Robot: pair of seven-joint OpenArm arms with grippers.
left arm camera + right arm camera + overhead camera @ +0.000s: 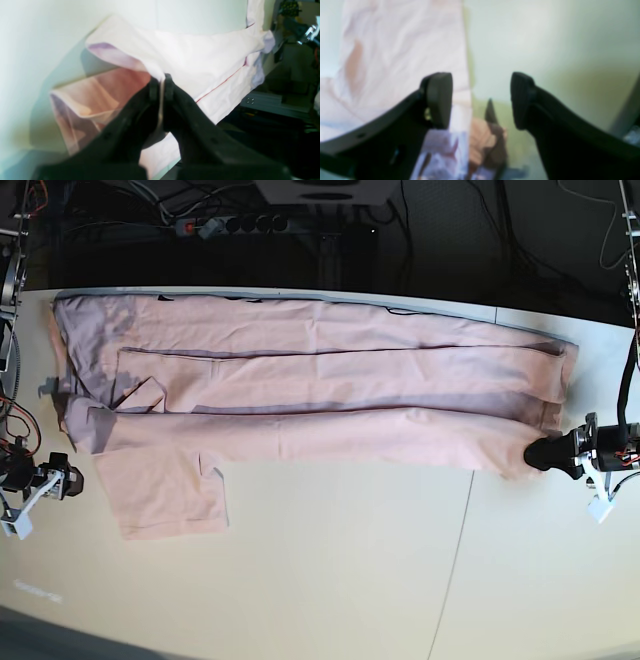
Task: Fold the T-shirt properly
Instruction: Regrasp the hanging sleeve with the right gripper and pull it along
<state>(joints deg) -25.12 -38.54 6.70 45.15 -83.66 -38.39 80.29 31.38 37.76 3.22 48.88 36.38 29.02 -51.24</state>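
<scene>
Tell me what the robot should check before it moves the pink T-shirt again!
1. Left gripper shut on the T-shirt hem: ok, cloth is pinched between the jaws.
2. Right gripper holding cloth: not ok, the jaws stand open and empty.
3. Long folds lying flat across the table: ok.
4. Sleeve folded in: not ok, it sticks out toward the front.
5. Far edge fully on the table: cannot tell.
</scene>
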